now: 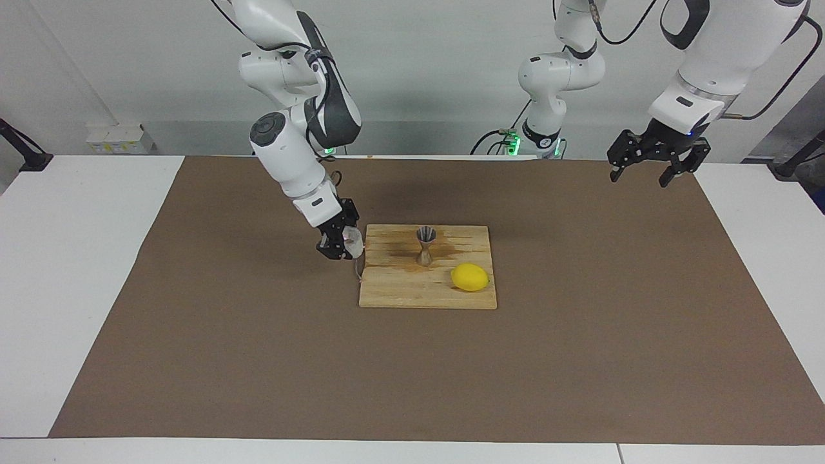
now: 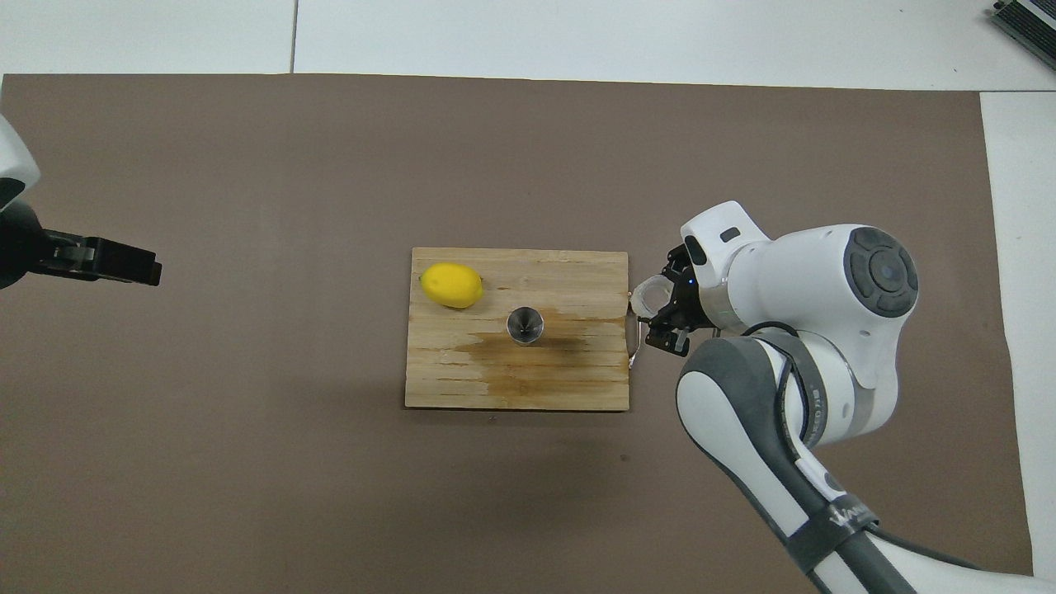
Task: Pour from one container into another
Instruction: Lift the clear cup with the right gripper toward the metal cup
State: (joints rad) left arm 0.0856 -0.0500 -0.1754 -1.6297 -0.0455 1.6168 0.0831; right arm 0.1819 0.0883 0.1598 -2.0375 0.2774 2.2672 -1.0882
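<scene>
Now my right tool (image 1: 340,243) clenches the small clear plastic cup (image 1: 351,241); tilting early spills short of the steel hourglass jigger (image 1: 425,245).

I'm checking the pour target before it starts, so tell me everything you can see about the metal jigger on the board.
The jigger is a small silvery steel hourglass, two cones joined at a narrow waist. It stands upright on the wooden cutting board, open mouth up, on a darker stain in the wood. The lemon lies beside it, farther from the robots, not touching. No hand touches it. Whether it holds anything cannot be told.
</scene>
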